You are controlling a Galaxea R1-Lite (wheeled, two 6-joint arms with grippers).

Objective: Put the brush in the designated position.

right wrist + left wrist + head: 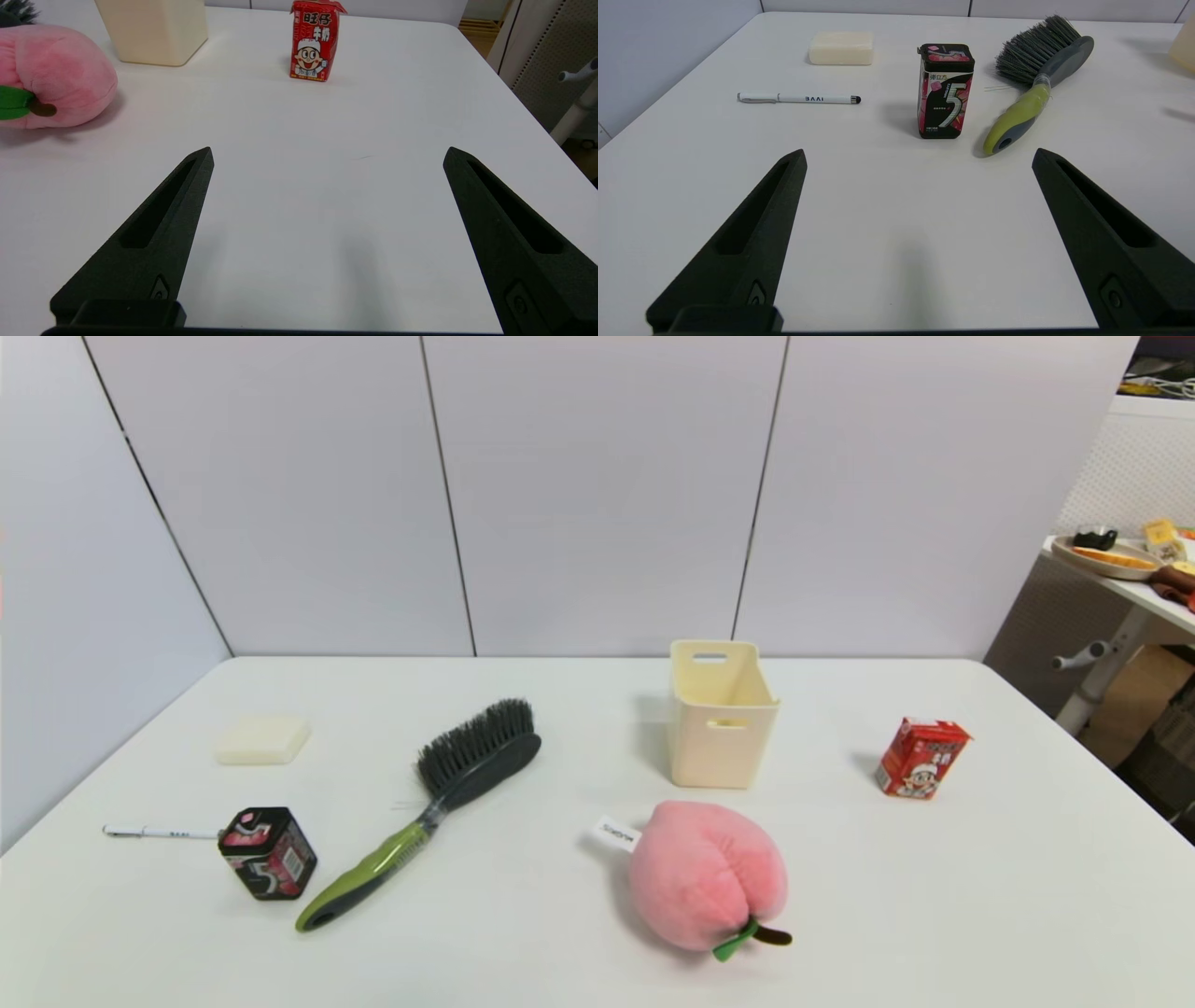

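Observation:
The brush [432, 805] lies flat on the white table, left of centre, its dark grey bristles toward the back and its lime-green and grey handle pointing at the front edge. The left wrist view shows the brush [1031, 88] ahead and to one side of my left gripper [920, 156], which is open, empty and well short of the handle's end. My right gripper [328, 154] is open and empty too, over bare table on the right side. Neither arm appears in the head view.
A cream bin [719, 714] stands behind a pink plush peach [702, 875]. A black gum tin [268, 852] stands close beside the brush handle, with a white pen [154, 833] left of it and a cream block [262, 740] behind. A red milk carton [921, 758] stands at the right.

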